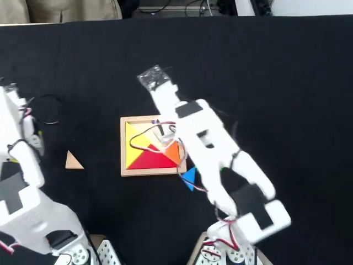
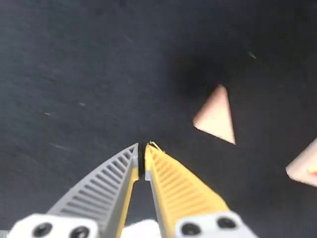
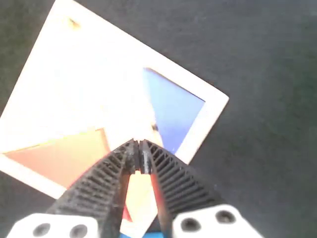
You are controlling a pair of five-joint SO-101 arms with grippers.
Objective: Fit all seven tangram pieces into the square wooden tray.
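Black cloth covers the worktop. The right end effector (image 3: 141,152), its ribbed black fingers shut on nothing, is over the square wooden tray (image 3: 215,101), where a flat blue piece (image 3: 171,111) is seated. If it dips lower, I judge, it could lever seated pieces askew. The left end effector (image 2: 143,161), also closed, is near the tan triangle (image 2: 215,116). A blue triangle (image 1: 188,178) lies just outside the tray. Both are thin and smooth, and likely to slip when pinched off cloth.

Black cloth (image 1: 287,83) covers the table — beige fabric (image 1: 71,10) and dark cables (image 1: 194,6) sit beyond its far edge.
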